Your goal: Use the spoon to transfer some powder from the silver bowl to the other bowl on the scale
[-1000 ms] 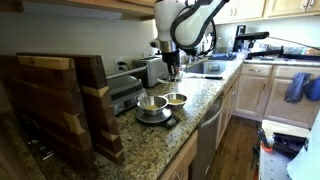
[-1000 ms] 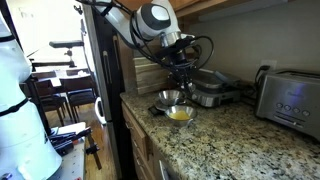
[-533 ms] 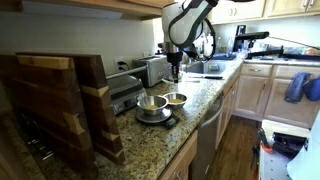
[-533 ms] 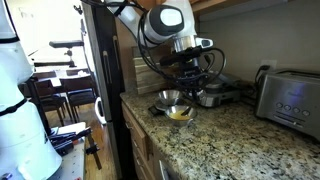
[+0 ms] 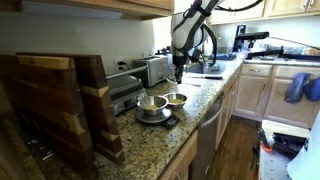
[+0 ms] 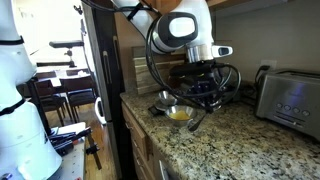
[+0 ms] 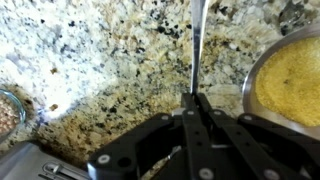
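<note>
Wooden cutting boards (image 5: 60,105) stand on edge at the counter's (image 5: 192,122) near-left end in an exterior view and hide the back edge behind them. Past them, a low press grill (image 5: 124,96) and a toaster (image 5: 150,68) line the back edge. The scale (image 5: 157,120) sits close to the front edge and carries the other bowl (image 5: 151,103). The silver bowl (image 5: 176,99) stands just beside it on the stone, farther along the same edge. The gripper (image 5: 178,72) hangs above the counter a little beyond that bowl, toward the sink (image 5: 205,68). A blue cloth (image 5: 297,87) hangs on the cabinets at far right.

In the wrist view a round rim at the left edge is too cropped to name. In the middle, the gripper (image 7: 196,98) is clamped tight on the spoon (image 7: 197,40). The thin handle runs straight up over bare granite and out of the picture, so the scoop end is unseen. To the right, clear of the handle, the silver bowl's rim (image 7: 249,88) curves around the yellowish powder (image 7: 292,78).

In an exterior view (image 6: 180,114) the silver bowl sits near the counter's left end, with the arm's cables (image 6: 160,75) looping across the grill behind it.
</note>
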Robot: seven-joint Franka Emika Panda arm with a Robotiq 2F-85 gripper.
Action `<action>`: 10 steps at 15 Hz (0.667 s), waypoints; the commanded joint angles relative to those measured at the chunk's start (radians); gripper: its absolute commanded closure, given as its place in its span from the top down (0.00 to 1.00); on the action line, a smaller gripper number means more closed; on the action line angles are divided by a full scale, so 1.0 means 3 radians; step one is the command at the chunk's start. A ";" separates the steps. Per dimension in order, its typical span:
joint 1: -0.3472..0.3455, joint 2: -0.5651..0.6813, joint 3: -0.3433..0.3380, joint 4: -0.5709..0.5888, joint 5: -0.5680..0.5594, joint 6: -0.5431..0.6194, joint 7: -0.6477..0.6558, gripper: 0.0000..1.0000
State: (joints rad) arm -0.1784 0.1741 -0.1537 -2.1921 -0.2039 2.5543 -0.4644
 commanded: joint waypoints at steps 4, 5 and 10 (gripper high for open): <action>-0.0248 0.0361 0.0005 0.0175 0.0260 0.0256 -0.0069 0.04; -0.0283 0.0414 0.0014 0.0204 0.0292 0.0276 -0.0073 0.04; -0.0407 0.0587 0.0057 0.0294 0.0421 0.0343 -0.0060 0.03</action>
State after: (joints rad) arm -0.2669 0.3360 -0.1572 -2.1158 -0.1083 2.6327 -0.4644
